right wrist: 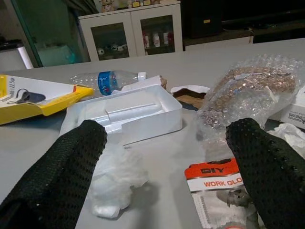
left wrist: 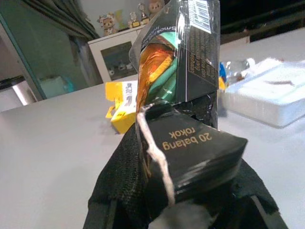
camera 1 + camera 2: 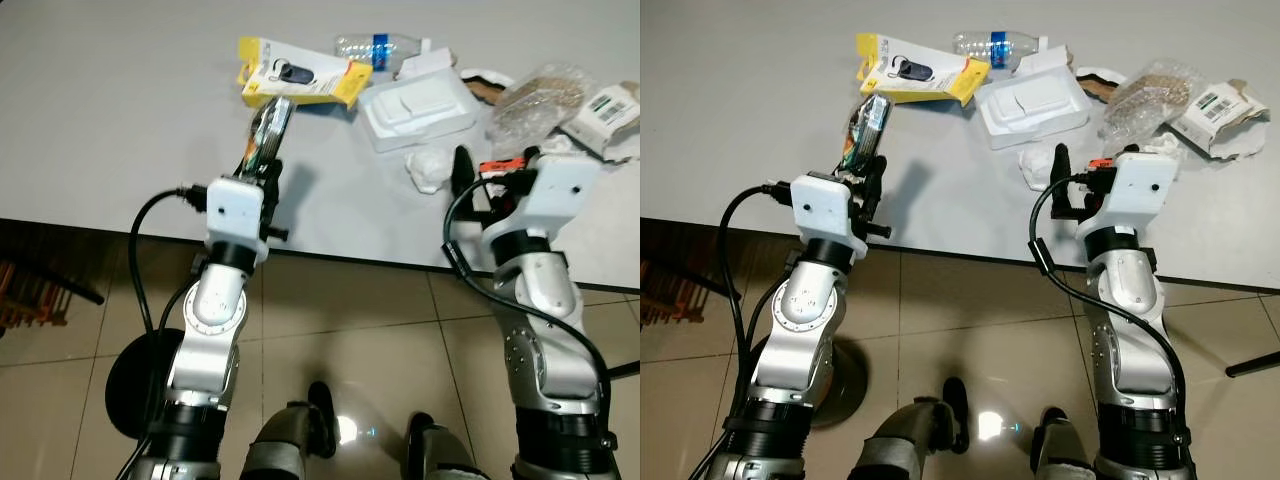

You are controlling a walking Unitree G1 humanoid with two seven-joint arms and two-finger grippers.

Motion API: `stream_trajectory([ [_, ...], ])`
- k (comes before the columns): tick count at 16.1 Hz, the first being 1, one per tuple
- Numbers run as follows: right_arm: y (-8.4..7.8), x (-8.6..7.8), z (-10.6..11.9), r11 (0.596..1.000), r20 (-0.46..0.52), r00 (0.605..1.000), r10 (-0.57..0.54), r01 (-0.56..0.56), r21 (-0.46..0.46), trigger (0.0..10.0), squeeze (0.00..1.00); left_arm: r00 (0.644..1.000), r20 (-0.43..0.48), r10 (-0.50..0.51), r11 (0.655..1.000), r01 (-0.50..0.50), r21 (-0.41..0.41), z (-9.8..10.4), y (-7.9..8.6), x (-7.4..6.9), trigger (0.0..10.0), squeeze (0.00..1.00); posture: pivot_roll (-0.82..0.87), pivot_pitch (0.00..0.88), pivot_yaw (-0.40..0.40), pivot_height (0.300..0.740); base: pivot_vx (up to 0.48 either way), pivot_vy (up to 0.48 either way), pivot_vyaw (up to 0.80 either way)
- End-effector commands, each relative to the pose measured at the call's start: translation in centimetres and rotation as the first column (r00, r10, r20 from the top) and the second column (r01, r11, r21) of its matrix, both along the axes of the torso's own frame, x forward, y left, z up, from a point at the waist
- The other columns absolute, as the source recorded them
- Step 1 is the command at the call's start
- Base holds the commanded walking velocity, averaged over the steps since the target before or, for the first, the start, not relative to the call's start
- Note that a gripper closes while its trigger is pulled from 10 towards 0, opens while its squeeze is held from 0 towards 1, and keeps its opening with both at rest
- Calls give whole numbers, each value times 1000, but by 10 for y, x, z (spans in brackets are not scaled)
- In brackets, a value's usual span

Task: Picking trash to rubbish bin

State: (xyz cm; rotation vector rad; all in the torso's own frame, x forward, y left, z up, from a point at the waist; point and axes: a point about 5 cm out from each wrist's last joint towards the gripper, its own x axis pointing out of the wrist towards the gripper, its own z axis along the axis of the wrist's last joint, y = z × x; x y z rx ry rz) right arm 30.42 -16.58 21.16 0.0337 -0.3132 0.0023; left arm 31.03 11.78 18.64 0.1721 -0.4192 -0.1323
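Table (image 3: 120,110) bare on robot's left; right half packed w/ white tray (image 3: 417,110), bubble wrap (image 3: 540,95), yellow box (image 3: 300,78).

Close up, the left gripper (image 2: 190,200) pinches a crumpled black cigarette pack (image 2: 186,95) between its black fingers (image 2: 119,191), the words "20 batang rokok" printed on its flap. Behind it on the grey table (image 2: 57,143) lie a yellow package (image 2: 121,102) and a white foam tray (image 2: 267,95). A white cabinet (image 2: 116,57) stands beyond.
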Motion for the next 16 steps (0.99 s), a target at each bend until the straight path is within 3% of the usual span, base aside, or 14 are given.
stream_trajectory([
  [1, 5, -3, -1, 1000, 16, 1000, 17, -17, -4, 10000, 0, 1000, -9, 28, 999, -28, 18, -5, 4, -3, 10000, 0, 40, 236, 134, 740, 0, 0, 0],
  [5, 6, -6, -9, 1000, -12, 1000, 24, -23, 3, 10000, 0, 997, -68, 40, 999, -39, 10, -24, -3, -8, 10000, 0, 37, 232, 112, 740, 0, 0, 0],
  [10, 4, -4, -12, 1000, -44, 999, 25, -25, -4, 10000, 0, 996, -82, 43, 999, -44, -5, -28, -7, -13, 10000, 0, 42, 276, 71, 740, 0, 0, 0],
  [16, -6, 1, -23, 999, -92, 995, 28, -31, -31, 10000, 0, 994, -101, 31, 995, -21, 96, -30, 7, -7, 10000, 0, 61, 284, 97, 740, 0, 0, 0],
])
